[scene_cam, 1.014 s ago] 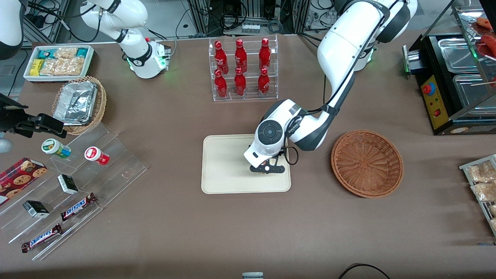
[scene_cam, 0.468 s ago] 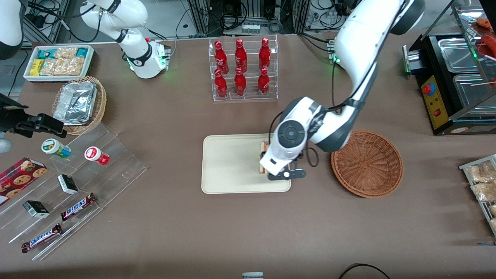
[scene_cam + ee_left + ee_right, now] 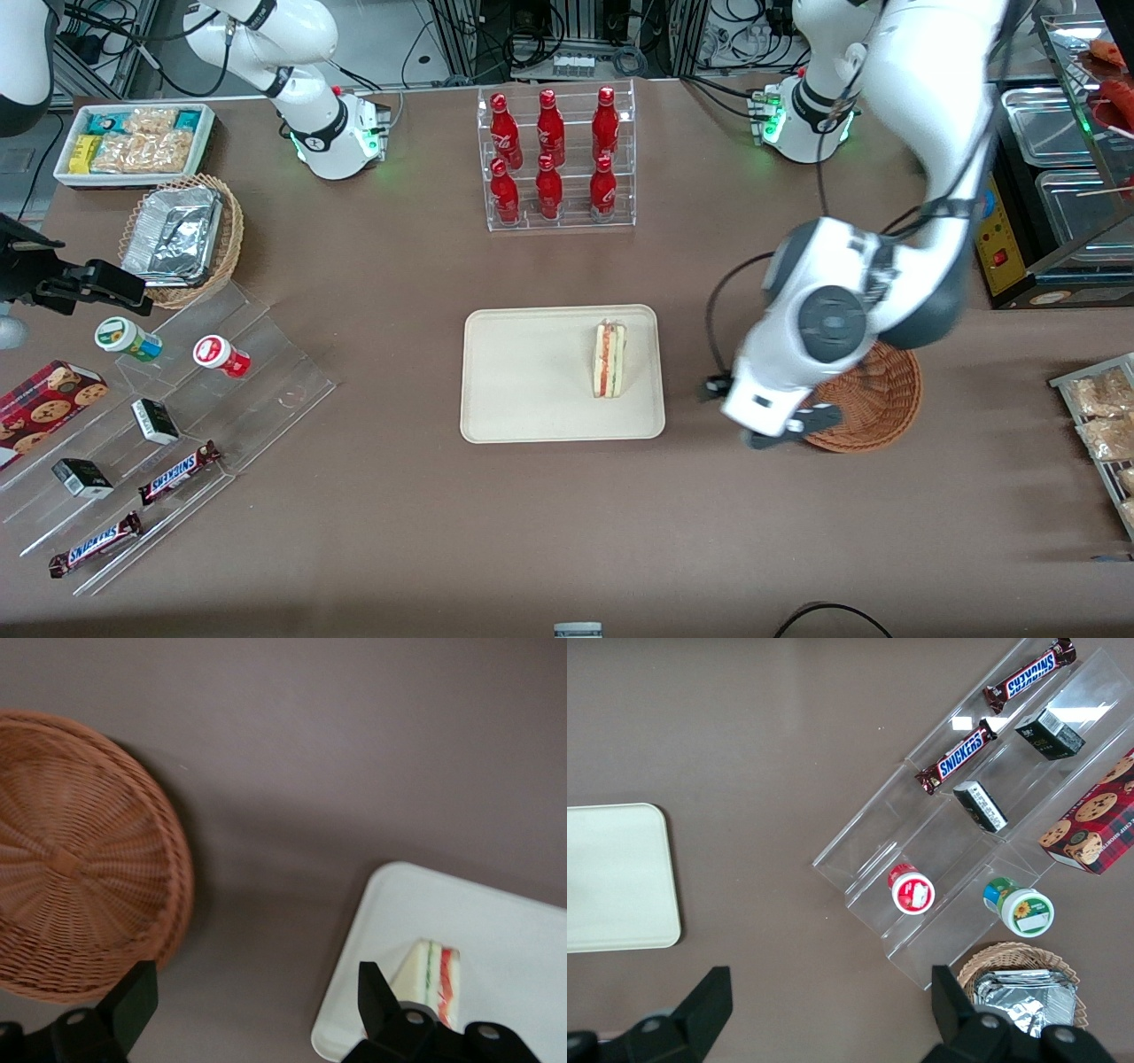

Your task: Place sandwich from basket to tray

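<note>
sandwich [image 3: 609, 359] lying on the tray [image 3: 523, 372], near the tray edge closest to the basket [image 3: 877, 399], standing on its bread edge with the striped filling side up. also seen in the wrist view [image 3: 430, 979], partly cut off by a finger. hand [image 3: 780, 434] hanging above the basket rim nearest the tray, well apart from the sandwich, fingers [image 3: 133, 1001] spread wide with nothing between them. basket showing no contents in its visible part [image 3: 71, 859].

handling judgement: looks light and soft, bread likely to dent under a hard pinch, layers liable to slide apart. if regrasped, best taken across the two flat bread faces, near the middle of the wedge, with gentle pressure; thin tip probably too weak to hold.

task judged done as things lie: sandwich out of basket, resting on tray.

hard to make out: much of the basket covered by the arm in the front view; underside of the sandwich not visible; wrapping, if any, cannot be told.
</note>
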